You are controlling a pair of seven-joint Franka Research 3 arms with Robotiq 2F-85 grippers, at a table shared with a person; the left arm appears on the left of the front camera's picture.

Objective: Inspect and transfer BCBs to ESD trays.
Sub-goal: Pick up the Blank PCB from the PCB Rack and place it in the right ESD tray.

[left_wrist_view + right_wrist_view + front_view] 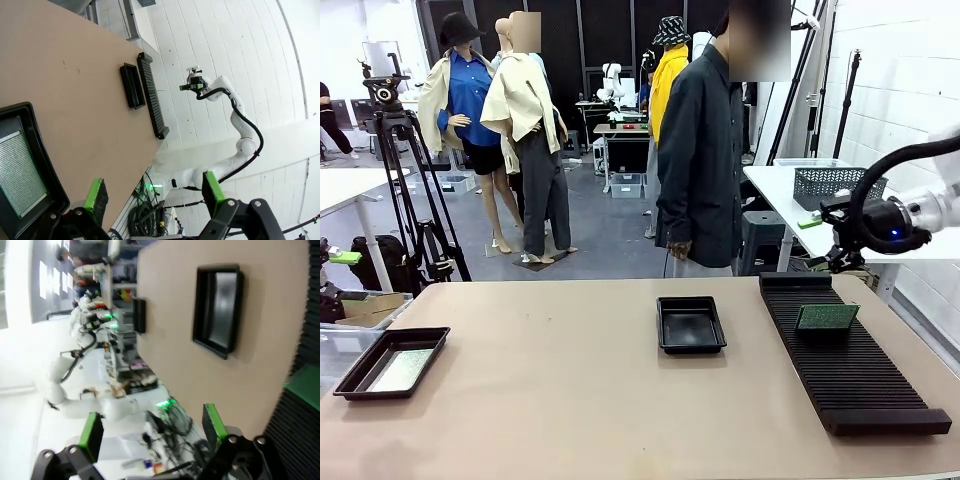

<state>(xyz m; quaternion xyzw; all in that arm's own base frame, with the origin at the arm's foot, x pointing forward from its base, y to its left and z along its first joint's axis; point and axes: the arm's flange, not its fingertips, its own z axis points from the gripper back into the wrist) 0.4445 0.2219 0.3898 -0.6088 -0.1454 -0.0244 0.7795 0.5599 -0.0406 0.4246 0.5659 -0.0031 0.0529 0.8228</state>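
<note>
R fingers (212, 422): spread, empty, near rack (860, 380).
L fingers (95, 197): spread, empty, by left tray (40, 150).
BCB (827, 317): propped on rack.
Our tip: we grip its edges, lift straight, set flat in ctr tray (691, 348).

Grey floor (610, 235), white brick wall (905, 90), camera tripod (408, 175)

No txt, labels, brand marks or nos. legible in any view. BCB (826, 317) on the slotted rack (860, 380) is too small to read; other BCB (20, 170) in the ESD tray (47, 150) shows just a fine dot grid, no print made out
</note>
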